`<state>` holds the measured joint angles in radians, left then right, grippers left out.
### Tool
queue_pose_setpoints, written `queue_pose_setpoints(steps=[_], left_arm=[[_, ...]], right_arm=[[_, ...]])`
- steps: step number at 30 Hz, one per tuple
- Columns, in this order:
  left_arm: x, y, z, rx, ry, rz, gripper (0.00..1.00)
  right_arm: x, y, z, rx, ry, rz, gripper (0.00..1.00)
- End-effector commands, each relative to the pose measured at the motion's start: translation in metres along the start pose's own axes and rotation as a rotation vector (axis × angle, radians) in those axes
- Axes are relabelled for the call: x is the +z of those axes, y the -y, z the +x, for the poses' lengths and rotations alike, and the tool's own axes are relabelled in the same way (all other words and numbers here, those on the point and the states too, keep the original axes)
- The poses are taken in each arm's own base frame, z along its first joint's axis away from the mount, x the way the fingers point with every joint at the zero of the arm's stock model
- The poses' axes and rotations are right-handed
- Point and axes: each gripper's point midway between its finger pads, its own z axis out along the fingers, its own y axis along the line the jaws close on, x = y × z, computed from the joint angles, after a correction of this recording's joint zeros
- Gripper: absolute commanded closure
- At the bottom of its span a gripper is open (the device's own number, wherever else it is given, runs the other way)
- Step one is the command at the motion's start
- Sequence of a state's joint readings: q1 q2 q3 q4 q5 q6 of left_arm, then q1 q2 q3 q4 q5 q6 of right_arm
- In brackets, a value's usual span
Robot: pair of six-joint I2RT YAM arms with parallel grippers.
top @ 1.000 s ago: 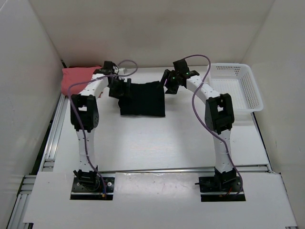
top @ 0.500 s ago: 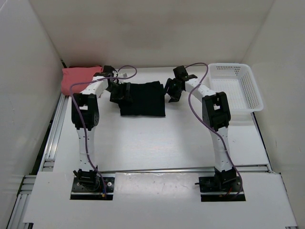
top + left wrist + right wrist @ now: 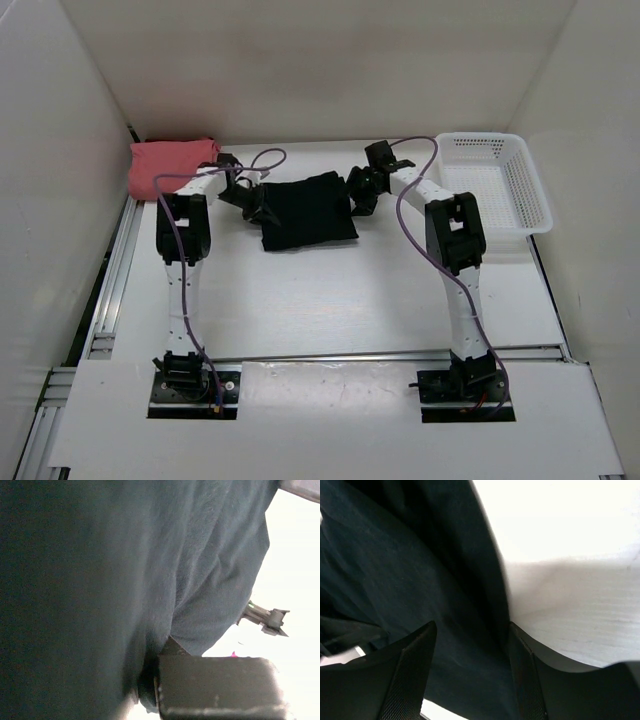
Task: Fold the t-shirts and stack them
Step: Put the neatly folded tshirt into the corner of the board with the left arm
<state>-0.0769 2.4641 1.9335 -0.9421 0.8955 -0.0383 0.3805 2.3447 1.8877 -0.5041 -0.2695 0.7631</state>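
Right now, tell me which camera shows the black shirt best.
The top view: it shows the black shirt in its full shape on the table. Both wrist views show only close-up patches of dark cloth.

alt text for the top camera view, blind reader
Two robot arms meet at a black t-shirt lying on the table: left fingers on its left edge, right fingers on its right edge. A salmon pink t-shirt sits in the far left corner, a white mesh basket at far right.
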Motion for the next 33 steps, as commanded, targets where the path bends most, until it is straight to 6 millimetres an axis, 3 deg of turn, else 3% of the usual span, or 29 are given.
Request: queue_pose_setpoints(steps=[1, 2, 6, 10, 12, 13, 16, 18, 24, 27, 33], left_arm=[[-0.045, -0.014, -0.033, 0.085, 0.112, -0.178, 0.9], [-0.067, -0.003, -0.047, 0.112, 0.158, -0.219, 0.9], [-0.121, 0.004, -0.086, 0.19, 0.293, -0.461, 0.9], [-0.175, -0.015, -0.119, 0.211, 0.443, -0.77, 0.9], [-0.192, -0.014, -0.129, 0.226, 0.507, -0.864, 0.9], [-0.204, -0.023, -0.133, 0.214, 0.541, -0.947, 0.9], [-0.232, -0.013, -0.154, 0.231, 0.655, -1.023, 0.9], [-0.249, -0.012, -0.161, 0.225, 0.711, -1.085, 0.9], [-0.308, 0.028, -0.173, 0.245, 0.92, -1.142, 0.9], [-0.333, 0.033, -0.173, 0.229, 0.979, -1.166, 0.9], [-0.381, 0.028, -0.155, 0.184, 1.03, -1.179, 0.9]], right_arm=[[-0.012, 0.002, 0.007, -0.012, -0.004, 0.012, 0.37], [-0.017, 0.003, 0.01, -0.012, -0.005, 0.013, 0.37], [-0.033, -0.001, 0.011, -0.047, 0.015, 0.007, 0.37], [-0.041, -0.004, 0.008, -0.074, 0.033, 0.004, 0.37], [-0.047, -0.007, 0.009, -0.077, 0.04, -0.002, 0.37], [-0.048, -0.003, 0.01, -0.084, 0.044, 0.009, 0.37], [-0.05, -0.003, 0.011, -0.084, 0.043, 0.01, 0.37], [-0.05, 0.001, 0.012, -0.09, 0.043, 0.026, 0.37], [-0.056, 0.009, 0.017, -0.108, 0.044, 0.053, 0.37], [-0.058, 0.011, 0.017, -0.117, 0.05, 0.06, 0.37], [-0.059, 0.017, 0.023, -0.129, 0.035, 0.073, 0.37]])
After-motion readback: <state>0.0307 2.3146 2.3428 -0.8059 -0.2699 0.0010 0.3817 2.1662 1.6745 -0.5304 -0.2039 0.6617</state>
